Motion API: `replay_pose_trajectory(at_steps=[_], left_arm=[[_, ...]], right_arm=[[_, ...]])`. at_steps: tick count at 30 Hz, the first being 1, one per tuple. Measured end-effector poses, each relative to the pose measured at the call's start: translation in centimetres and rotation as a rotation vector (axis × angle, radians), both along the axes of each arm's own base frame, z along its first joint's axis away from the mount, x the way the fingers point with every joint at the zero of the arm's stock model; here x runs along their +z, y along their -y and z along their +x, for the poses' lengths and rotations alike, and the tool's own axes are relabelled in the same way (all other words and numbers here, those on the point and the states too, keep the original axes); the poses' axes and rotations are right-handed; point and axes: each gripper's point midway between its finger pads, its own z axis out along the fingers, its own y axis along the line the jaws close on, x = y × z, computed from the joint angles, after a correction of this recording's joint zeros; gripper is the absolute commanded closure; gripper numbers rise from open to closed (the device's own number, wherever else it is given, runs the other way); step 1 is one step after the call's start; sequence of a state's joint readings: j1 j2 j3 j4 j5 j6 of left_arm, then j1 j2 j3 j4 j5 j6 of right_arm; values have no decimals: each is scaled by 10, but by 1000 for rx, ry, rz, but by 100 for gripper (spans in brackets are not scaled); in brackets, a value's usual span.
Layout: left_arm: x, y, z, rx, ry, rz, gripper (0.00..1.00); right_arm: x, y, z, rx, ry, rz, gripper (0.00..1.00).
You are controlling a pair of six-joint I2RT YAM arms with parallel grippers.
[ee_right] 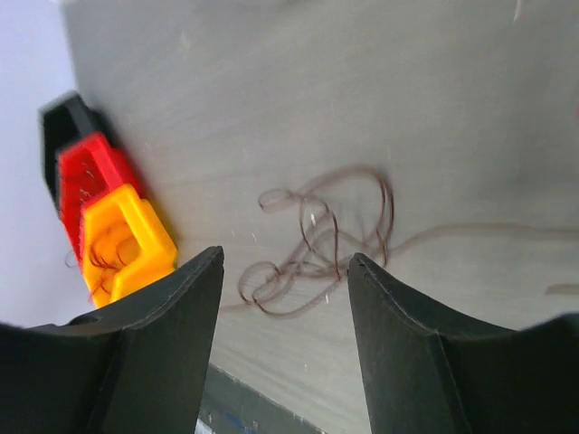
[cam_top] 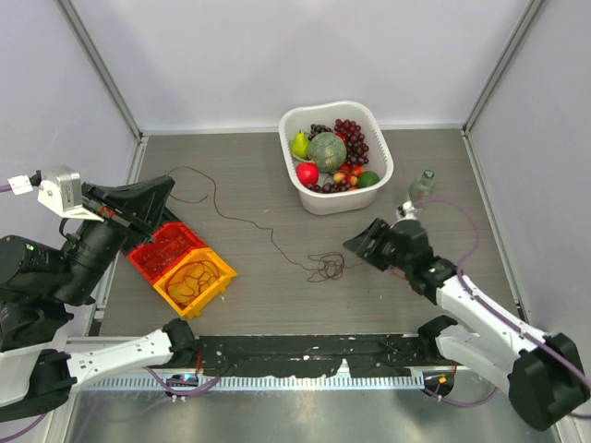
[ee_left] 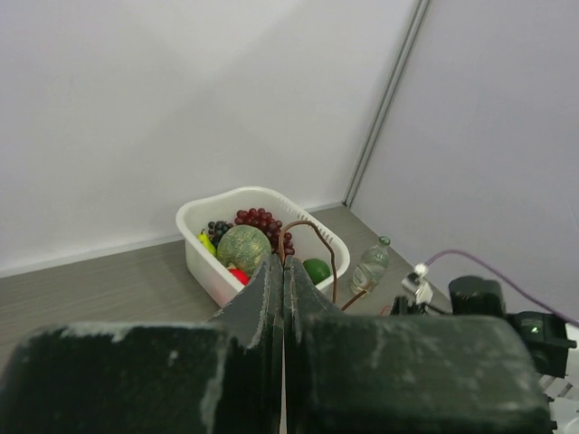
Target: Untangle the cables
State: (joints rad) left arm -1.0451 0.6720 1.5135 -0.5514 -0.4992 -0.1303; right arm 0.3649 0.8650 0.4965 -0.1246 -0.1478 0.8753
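Note:
The cables are thin dark brown wire. A small tangle (cam_top: 325, 268) lies on the table, and one long strand (cam_top: 242, 220) snakes from it toward the back left. My left gripper (cam_top: 166, 189) is raised at the left and shut on that strand's end. In the left wrist view the wire (ee_left: 334, 275) arches out from the shut gripper (ee_left: 283, 260). My right gripper (cam_top: 357, 245) hovers open just right of the tangle. The right wrist view has the tangle (ee_right: 317, 240) on the table beyond the open gripper (ee_right: 285, 259), with nothing held.
A white basket (cam_top: 380, 140) of fruit stands at the back, with a clear bottle (cam_top: 422, 185) to its right. A red bin (cam_top: 164, 247) and a yellow bin (cam_top: 196, 279) holding wire loops sit at the left. A black strip (cam_top: 305, 353) lines the near edge.

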Motion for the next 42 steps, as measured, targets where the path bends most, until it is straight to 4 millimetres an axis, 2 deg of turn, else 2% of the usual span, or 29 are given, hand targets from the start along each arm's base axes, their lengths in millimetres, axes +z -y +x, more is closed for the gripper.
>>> replay_pose_trajectory(at_steps=[2,4,8,13,15,20,23,29,33,36,39,42], left_arm=[[0,1,0,-5,0,0,100],[0,1,-1,-8,-2,0,100],[0,2,-2,-19,-7,-8,100],[1,1,-5,-32,-4,-10,100],[2,0,-7,-34,-3,-11,100],[9,-4,-12,-48,11,-24,100],[13,-6,-15,-60,23,-31,100],[30,-14,-23,-75,54,-53,100],[36,-19,-25,-72,70,-57,100],[36,-21,-25,-67,71,-53,100],[38,-26,-26,-56,73,-55,100],[41,-30,-26,-44,77,-58,100]], right_arm=[[-33,-22,-23,36,-115,11,38],[-48,-36,-38,36,-174,24,38],[-53,-41,-31,-80,-182,146,36],[-81,-35,-26,-211,-253,225,36],[-84,-36,-22,-239,-273,250,36],[-81,-49,-14,-264,-283,333,39],[-89,-56,-12,-273,-310,357,45],[-107,-70,-18,-262,-362,355,45],[-105,-73,-18,-227,-331,331,43],[-98,-79,-14,-131,-265,234,40],[-79,-85,-13,13,-140,119,34],[-57,-79,-17,139,1,-14,33]])
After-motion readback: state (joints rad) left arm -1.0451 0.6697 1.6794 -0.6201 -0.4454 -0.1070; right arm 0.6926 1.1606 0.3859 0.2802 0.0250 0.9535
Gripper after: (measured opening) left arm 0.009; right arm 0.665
